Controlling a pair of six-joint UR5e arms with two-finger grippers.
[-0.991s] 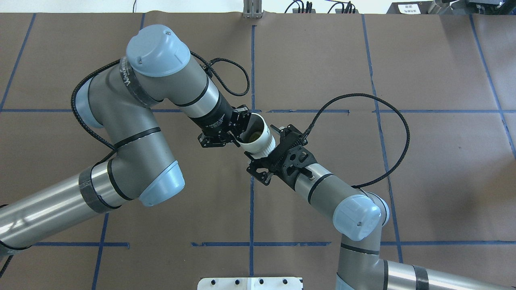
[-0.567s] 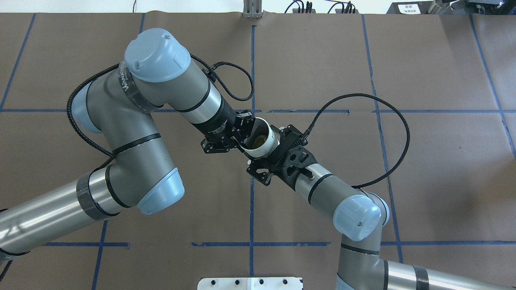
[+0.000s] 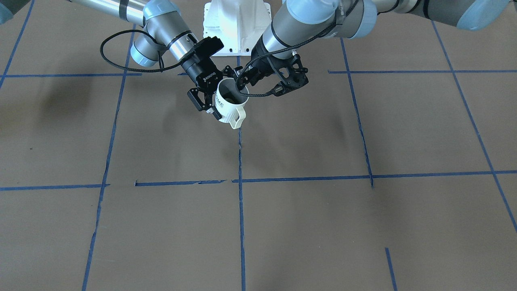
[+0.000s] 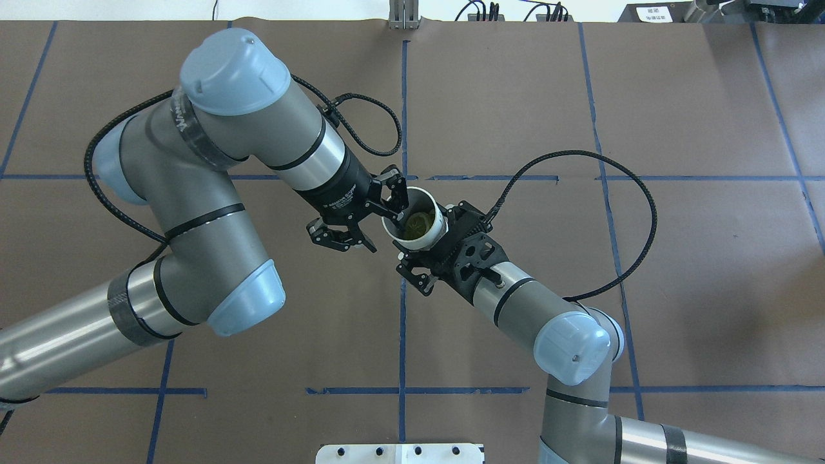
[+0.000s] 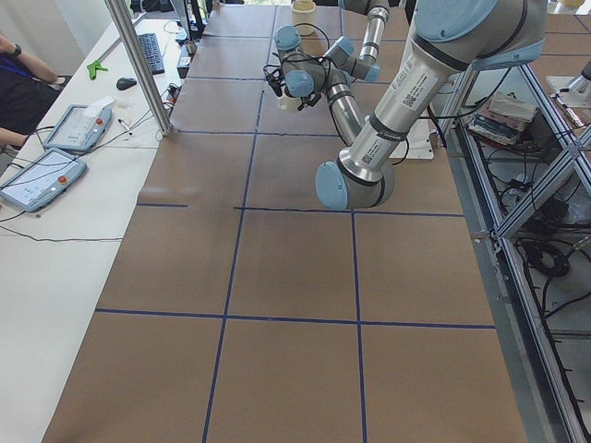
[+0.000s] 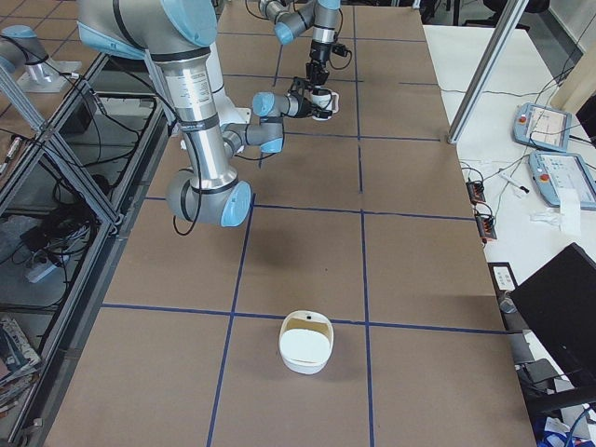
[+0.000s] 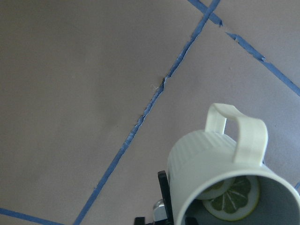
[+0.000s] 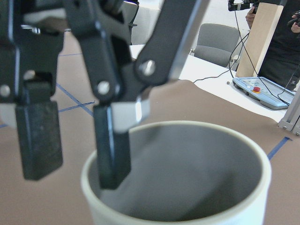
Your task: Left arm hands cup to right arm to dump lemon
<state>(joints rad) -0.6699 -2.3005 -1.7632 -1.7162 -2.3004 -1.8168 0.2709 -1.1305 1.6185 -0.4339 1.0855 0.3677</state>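
Note:
The white cup point(image 4: 430, 240) hangs above the table's middle, mouth up. It also shows in the front view point(image 3: 226, 106), with its handle toward the operators' side. Lemon point(image 4: 420, 222) slices lie inside it, clear in the left wrist view point(image 7: 232, 202). My right gripper point(image 4: 422, 248), lettered ROBOTIQ point(image 3: 216, 97), is shut on the cup's body. My left gripper point(image 4: 374, 219) is open. In the right wrist view one of its fingers point(image 8: 112, 154) hangs inside the rim point(image 8: 262, 164), and the other stands outside, apart from the wall.
A white bowl point(image 6: 305, 343) stands on the brown paper near the table's end on my right. The white robot base point(image 3: 236, 24) is behind the grippers. Operators' pendants point(image 6: 545, 126) lie on a side table.
My left gripper has opened and let go of the cup's rim, and its arm has drawn back a little to the left. The cup has turned more upright in the right gripper.

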